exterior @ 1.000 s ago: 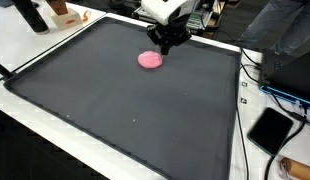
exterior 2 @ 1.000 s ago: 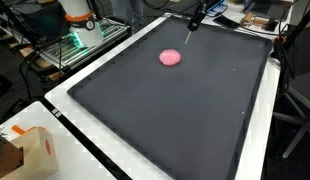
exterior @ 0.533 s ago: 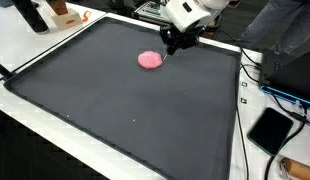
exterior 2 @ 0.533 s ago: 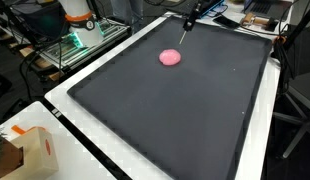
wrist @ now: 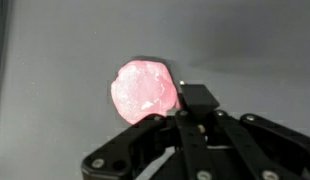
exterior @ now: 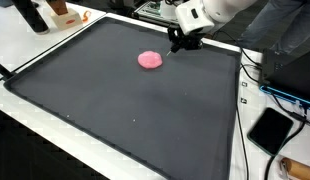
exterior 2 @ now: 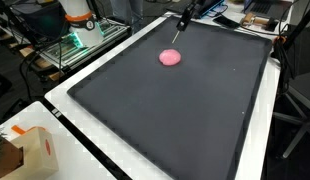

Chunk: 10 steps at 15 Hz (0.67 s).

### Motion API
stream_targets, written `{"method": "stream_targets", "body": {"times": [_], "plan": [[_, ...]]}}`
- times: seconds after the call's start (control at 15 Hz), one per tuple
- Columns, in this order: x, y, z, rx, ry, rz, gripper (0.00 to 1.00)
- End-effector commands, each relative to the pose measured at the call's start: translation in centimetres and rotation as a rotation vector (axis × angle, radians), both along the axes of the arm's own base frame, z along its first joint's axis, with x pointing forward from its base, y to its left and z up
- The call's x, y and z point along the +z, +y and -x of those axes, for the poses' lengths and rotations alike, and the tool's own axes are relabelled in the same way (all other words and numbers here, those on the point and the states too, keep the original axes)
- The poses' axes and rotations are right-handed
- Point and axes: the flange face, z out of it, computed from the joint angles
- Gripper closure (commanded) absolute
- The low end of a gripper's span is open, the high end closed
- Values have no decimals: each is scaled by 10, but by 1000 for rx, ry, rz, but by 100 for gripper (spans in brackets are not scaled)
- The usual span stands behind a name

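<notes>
Pink, rounded, glossy putty-like lump [wrist: 145, 91]: lies free on the dark grey mat [exterior: 145, 110] near its far edge in both exterior views, just ahead of the black Robotiq gripper [wrist: 192, 112], whose fingers appear drawn together on a thin, light-coloured stick. Since a second ago the gripper [exterior: 183, 42] has come down a little while moving across; lump unmoved. Roughly round, no clear long axis.

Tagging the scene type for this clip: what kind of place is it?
Probably a robotics lab: a dark mat over a white table, cables along its edge, equipment racks behind. The pincer hangs beside a pink lump.
</notes>
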Motion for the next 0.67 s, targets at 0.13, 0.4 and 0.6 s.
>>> {"method": "stream_targets", "body": {"times": [0.13, 0.4, 0.6], "plan": [[0, 2, 9, -84, -33, 68, 97], [1, -3, 11, -91, -38, 58, 97], [3, -7, 12, -87, -43, 47, 97]]}}
